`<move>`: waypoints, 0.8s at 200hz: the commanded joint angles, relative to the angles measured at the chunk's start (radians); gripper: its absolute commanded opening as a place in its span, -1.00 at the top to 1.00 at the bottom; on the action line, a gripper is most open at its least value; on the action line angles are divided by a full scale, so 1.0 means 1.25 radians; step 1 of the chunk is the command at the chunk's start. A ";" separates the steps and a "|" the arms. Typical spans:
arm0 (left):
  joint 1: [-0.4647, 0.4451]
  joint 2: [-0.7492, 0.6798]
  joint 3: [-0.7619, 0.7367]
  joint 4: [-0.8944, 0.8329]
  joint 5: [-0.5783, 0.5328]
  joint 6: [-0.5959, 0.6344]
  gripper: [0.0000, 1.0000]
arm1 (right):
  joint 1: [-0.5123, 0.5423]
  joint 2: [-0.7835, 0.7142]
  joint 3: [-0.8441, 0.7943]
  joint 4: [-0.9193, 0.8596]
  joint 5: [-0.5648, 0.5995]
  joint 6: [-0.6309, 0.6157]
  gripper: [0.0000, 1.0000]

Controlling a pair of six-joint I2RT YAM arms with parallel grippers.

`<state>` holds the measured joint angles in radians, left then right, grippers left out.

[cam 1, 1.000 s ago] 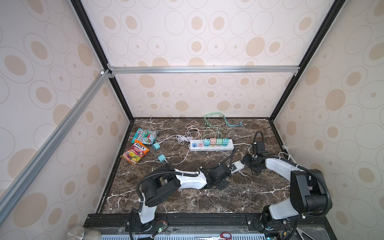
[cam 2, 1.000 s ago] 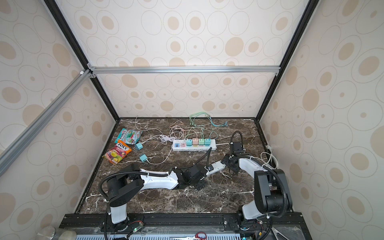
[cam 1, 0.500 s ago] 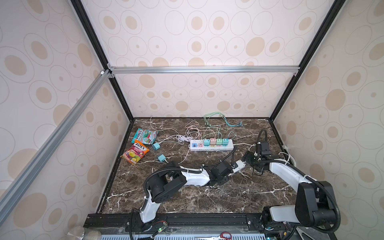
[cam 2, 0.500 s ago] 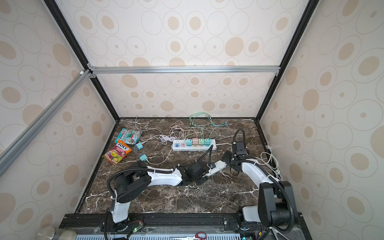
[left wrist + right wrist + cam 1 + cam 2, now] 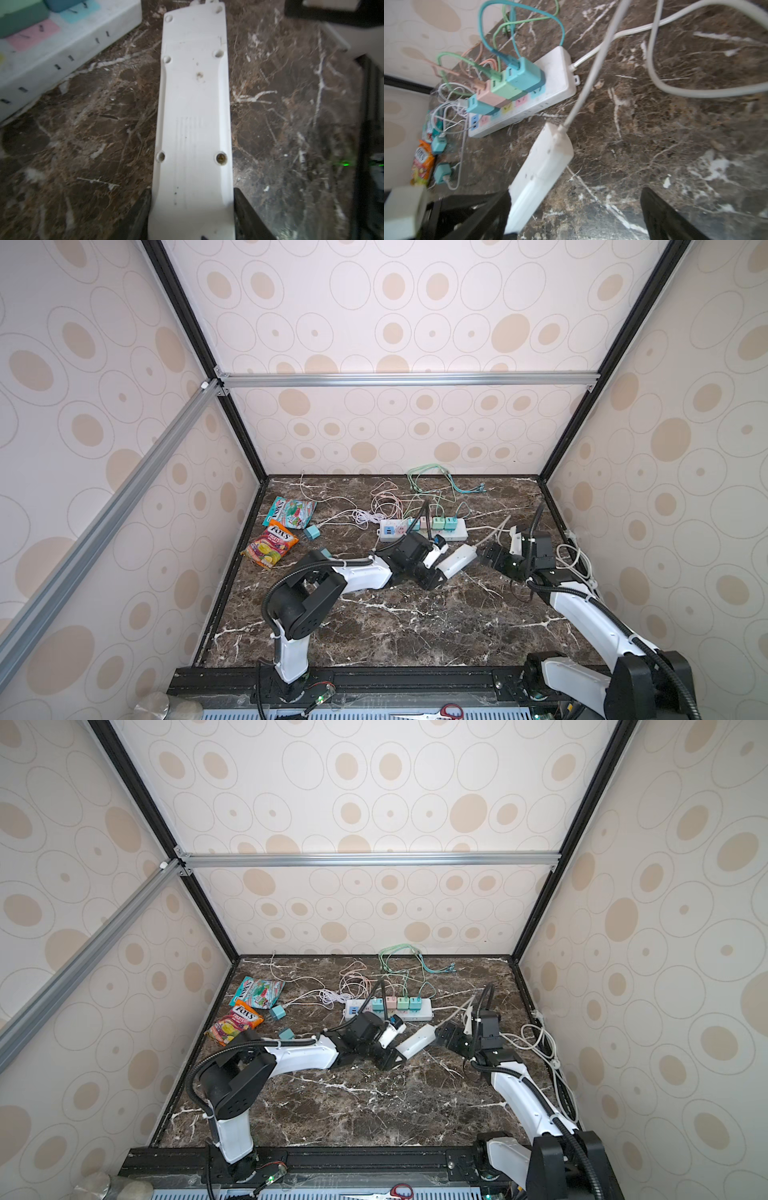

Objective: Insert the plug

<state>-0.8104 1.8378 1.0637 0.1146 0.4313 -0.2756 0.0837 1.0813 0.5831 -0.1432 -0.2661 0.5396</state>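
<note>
Left wrist: left end effector (image 5: 192, 190) clamps one power strip (image 5: 193, 104) of two; right end effector (image 5: 575, 193) released.

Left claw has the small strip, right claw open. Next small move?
Probably roll the left claw so the small white strip turns sockets-up: its screw-hole back faces the wrist camera, and the open right claw holds nothing yet.

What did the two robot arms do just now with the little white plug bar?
The left end effector closed on the small white plastic power strip and holds it. The right end effector opened wide and let it go. The long white power strip with coloured chargers and the sweet bags stayed put.
</note>
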 commanded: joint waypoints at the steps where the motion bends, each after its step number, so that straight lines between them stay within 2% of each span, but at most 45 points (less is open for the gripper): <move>1: 0.049 -0.079 -0.028 0.100 0.223 -0.171 0.62 | -0.002 -0.046 -0.033 0.129 -0.116 -0.034 -0.99; 20: 0.094 -0.115 -0.084 0.246 0.341 -0.305 0.82 | -0.002 -0.073 -0.062 0.196 -0.162 -0.022 -0.99; 29: 0.112 -0.128 -0.108 0.325 0.387 -0.375 1.00 | -0.001 -0.077 -0.070 0.232 -0.203 -0.012 -0.99; 45: 0.133 -0.151 -0.130 0.417 0.431 -0.458 1.00 | -0.002 -0.067 -0.072 0.289 -0.266 0.019 -0.99; 67: 0.134 -0.173 -0.118 0.394 0.454 -0.451 1.00 | -0.002 -0.037 -0.063 0.391 -0.361 0.078 -0.99; 100: 0.134 -0.181 -0.122 0.481 0.499 -0.525 1.00 | 0.003 0.028 -0.054 0.605 -0.422 0.193 -0.99; 115: 0.134 -0.179 -0.125 0.525 0.509 -0.549 1.00 | 0.012 0.054 -0.038 0.632 -0.428 0.202 -0.99; 160: 0.135 -0.170 -0.114 0.509 0.513 -0.543 1.00 | 0.052 0.133 0.001 0.773 -0.496 0.248 -0.98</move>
<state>-0.6369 1.6474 0.8940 0.6498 1.0073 -0.9333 0.1230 1.2140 0.5434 0.6609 -0.8135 0.7906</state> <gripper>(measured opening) 0.534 0.992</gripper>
